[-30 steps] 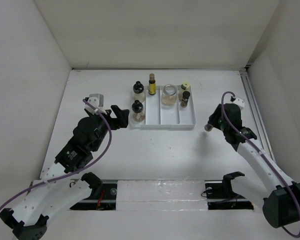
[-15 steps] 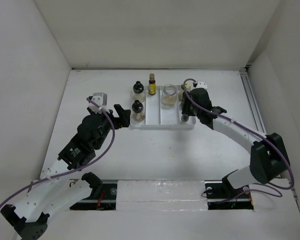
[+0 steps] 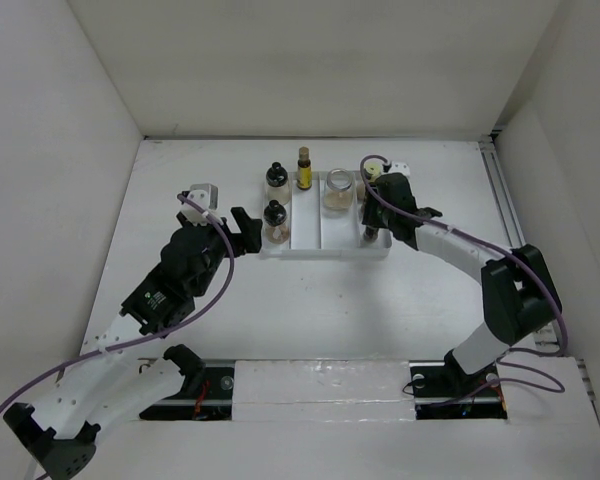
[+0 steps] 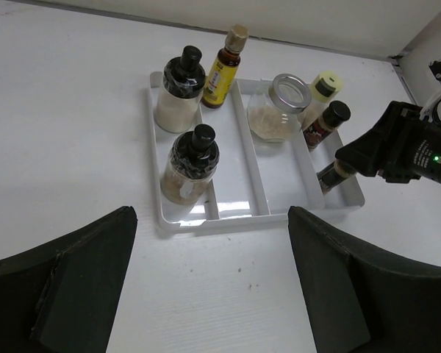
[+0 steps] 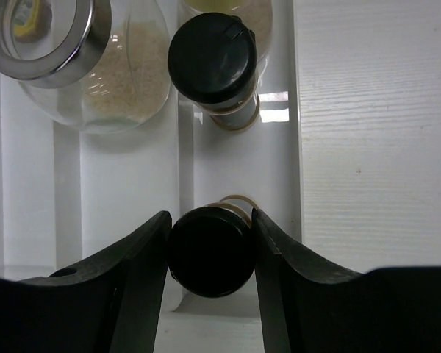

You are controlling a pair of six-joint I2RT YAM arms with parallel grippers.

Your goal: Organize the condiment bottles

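Observation:
The condiment bottles stand in a white divided tray (image 3: 325, 252). Two black-capped round jars (image 4: 180, 88) (image 4: 191, 163) fill its left compartment, with a slim amber bottle (image 4: 222, 66) behind. The wide glass jar (image 4: 275, 109) with beige contents sits in the middle. A yellow-capped bottle (image 4: 322, 90) and a dark black-capped bottle (image 5: 213, 62) stand at the right. My right gripper (image 5: 210, 243) is shut on a small black-capped bottle (image 5: 209, 257), which is held tilted over the front of the right compartment. My left gripper (image 4: 213, 294) stands open before the tray's front rim, holding nothing.
White walls close in the table on the left, back and right. A rail (image 3: 505, 200) runs along the right edge. Bare table lies between the tray and the arm bases.
My right arm has swung left from beside the tray, carrying the small bottle into the tray's right compartment. The left gripper has crept slightly toward the tray.

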